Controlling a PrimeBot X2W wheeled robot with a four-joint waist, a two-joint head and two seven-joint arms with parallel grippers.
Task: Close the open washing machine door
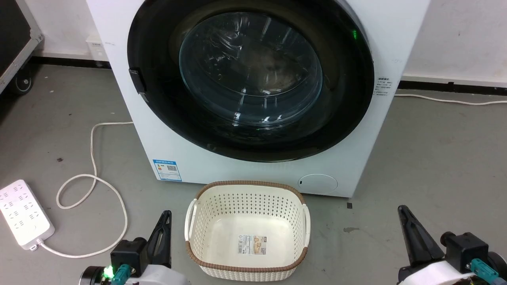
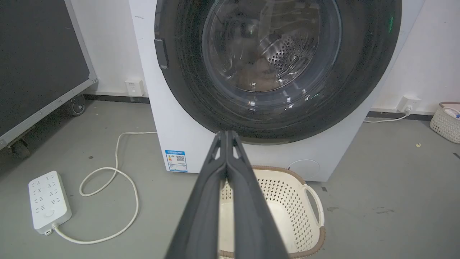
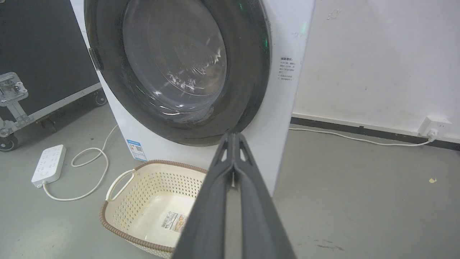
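Nearest the robot, low at either side of the head view, the left end effector (image 1: 167, 215) and the right end effector (image 1: 403, 209) each have their two fingers pressed together, holding nothing. Between them on the floor (image 1: 435, 166) sits one cream basket (image 1: 247, 183) with a brown rim, empty except for a label stuck to its bottom. To its left lies one white power strip (image 1: 23, 213) with a looped cord (image 1: 93, 178). Behind the basket stands one white washing machine (image 1: 237, 170). The door (image 1: 344, 99) lies flat against its front, a wide black rim around a bulging clear glass bowl (image 1: 249, 71).
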